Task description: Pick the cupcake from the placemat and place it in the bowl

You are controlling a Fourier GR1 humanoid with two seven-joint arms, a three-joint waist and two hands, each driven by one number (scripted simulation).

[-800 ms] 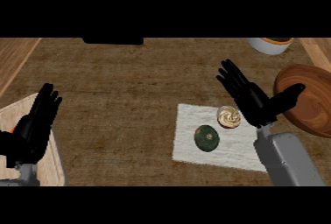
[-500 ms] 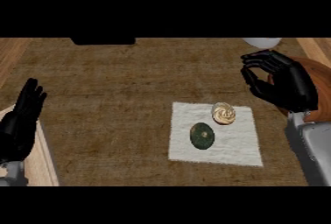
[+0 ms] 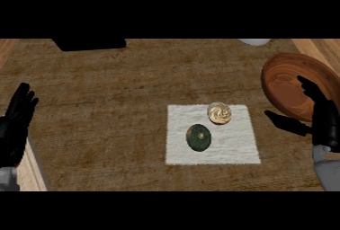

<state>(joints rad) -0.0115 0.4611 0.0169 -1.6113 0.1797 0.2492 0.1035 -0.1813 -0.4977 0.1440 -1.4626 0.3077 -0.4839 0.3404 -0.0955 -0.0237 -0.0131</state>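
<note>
A cupcake (image 3: 220,112) with pale swirled frosting stands on the white placemat (image 3: 229,146), near its far edge. A brown wooden bowl (image 3: 289,85) sits at the right edge of the counter, just beyond the placemat. My right hand (image 3: 324,121) hovers at the view's right side, in front of the bowl's near rim and to the right of the cupcake, fingers straight and thumb spread, holding nothing. My left hand (image 3: 15,126) rests open at the left edge, fingers up.
A dark green round disc (image 3: 199,137) lies on the placemat, just in front and left of the cupcake. A black object (image 3: 90,43) sits at the counter's far edge, a white one (image 3: 253,41) at the far right. Lighter wood borders the counter's left side.
My right hand has pulled back toward me and to the right, ending beside the placemat with its fingers straightened. The view has shifted, showing more of the bowl. The cupcake has not moved.
</note>
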